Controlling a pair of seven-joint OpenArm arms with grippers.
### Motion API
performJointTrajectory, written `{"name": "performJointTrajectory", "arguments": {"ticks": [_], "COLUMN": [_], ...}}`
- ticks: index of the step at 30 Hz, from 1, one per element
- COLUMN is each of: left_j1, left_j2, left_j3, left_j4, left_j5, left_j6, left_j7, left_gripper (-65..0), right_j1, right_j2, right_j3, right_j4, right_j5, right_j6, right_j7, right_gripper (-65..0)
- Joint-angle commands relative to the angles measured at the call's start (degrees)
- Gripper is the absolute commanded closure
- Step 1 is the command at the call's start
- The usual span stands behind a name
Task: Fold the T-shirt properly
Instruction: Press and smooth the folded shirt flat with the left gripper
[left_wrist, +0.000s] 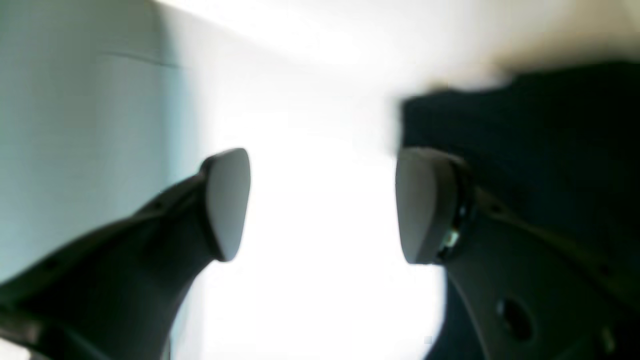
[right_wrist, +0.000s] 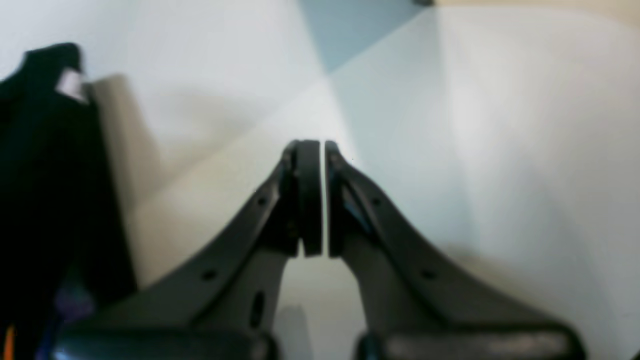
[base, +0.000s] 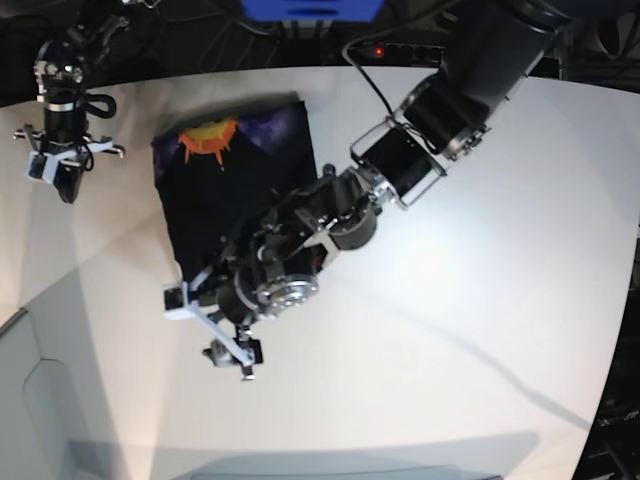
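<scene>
Left gripper (left_wrist: 322, 205) first: in my left wrist view the jaws are spread wide with nothing between them, and the black T-shirt (left_wrist: 540, 145) sits just off to the right of the frame.

Right wrist view: my right gripper (right_wrist: 322, 197) is pinched closed, empty, shirt way over at the left edge.

Base view: shirt's folded into a tall rectangle upper left, long axis running up-down. My left arm is right over its lower edge, so that one's nearer.
</scene>
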Motion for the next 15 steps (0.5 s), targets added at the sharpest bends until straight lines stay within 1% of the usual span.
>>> {"name": "performJointTrajectory", "arguments": {"ticks": [1, 2, 4, 6, 11, 13, 15], "left_j1": [-0.56, -0.3, 3.04, 6.56, 19.48, 25.29, 30.3], "left_j2": [-0.48, -1.53, -4.7, -7.68, -16.56, -18.23, -18.5], "left_j3": [-1.31, -2.81, -6.41, -11.42, -26.55, -34.55, -41.49], "left_j4": [3.11, 5.66, 10.5, 14.28, 21.05, 22.45, 22.98], "left_j5": [-0.01, -0.01, -0.01, -0.01, -0.45, -0.54, -0.54], "left_j6": [0.17, 0.17, 0.17, 0.17, 0.17, 0.17, -0.18], "left_j7": [-0.22, -0.22, -0.22, -0.22, -0.22, -0.22, -0.22], "left_gripper": [-43.6, -43.6, -43.6, -43.6, -43.6, -43.6, -43.6], "right_j1": [-0.07, -0.16, -0.16, 0.02, -0.34, -0.51, -1.65], "right_j2": [0.43, 0.43, 0.61, 0.79, 0.79, 0.52, 0.52], "right_j3": [-0.52, -1.23, -2.72, -3.86, -8.52, -10.81, -13.1], "right_j4": [1.18, 1.18, 1.09, 0.74, -2.08, -4.01, -5.51], "right_j5": [0.96, 0.96, 0.96, 0.96, 0.96, 0.96, 0.96], "right_j6": [-0.36, -0.36, -0.36, -0.36, -0.36, -0.36, -0.36], "right_j7": [1.8, 1.72, 1.72, 1.72, 1.72, 1.72, 1.98], "right_gripper": [0.0, 0.0, 0.0, 0.0, 0.0, 0.0, 0.0]}}
